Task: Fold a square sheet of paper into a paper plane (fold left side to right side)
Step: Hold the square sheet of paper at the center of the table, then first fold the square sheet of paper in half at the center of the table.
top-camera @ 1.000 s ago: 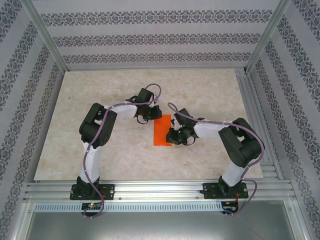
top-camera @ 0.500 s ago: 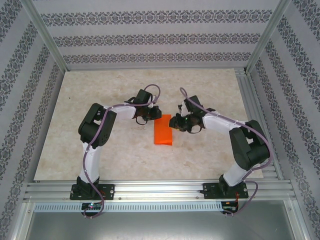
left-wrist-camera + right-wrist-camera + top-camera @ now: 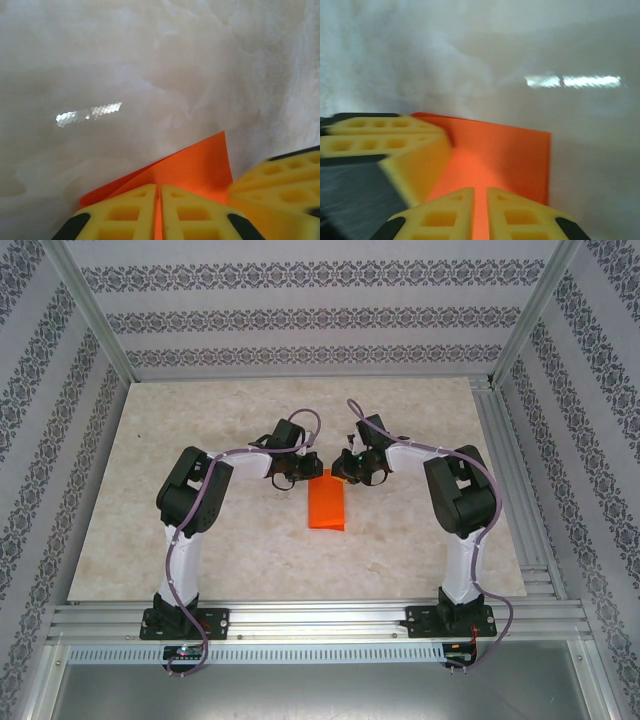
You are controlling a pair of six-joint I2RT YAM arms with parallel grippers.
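Note:
The sheet of paper point(image 3: 326, 504) is bright orange and lies on the table as a narrow folded rectangle. My left gripper point(image 3: 303, 476) is at its far left corner and my right gripper point(image 3: 343, 472) at its far right corner, tips facing each other. In the left wrist view the left gripper point(image 3: 158, 186) is shut, tips down on the paper point(image 3: 190, 165), whose far corner curls up. The right gripper point(image 3: 480, 189) is also shut, low over the paper point(image 3: 505, 155). The left fingers point(image 3: 385, 132) show at the left of the right wrist view. Whether either pinches a layer is hidden.
The marble-patterned table point(image 3: 200, 420) spreads out around the paper. An aluminium frame rail point(image 3: 300, 620) runs along the near edge by the arm bases. Patterned walls point(image 3: 300, 320) close in the back and both sides.
My right gripper has moved from the paper's near right edge up to its far right corner. The left arm and the paper have stayed put.

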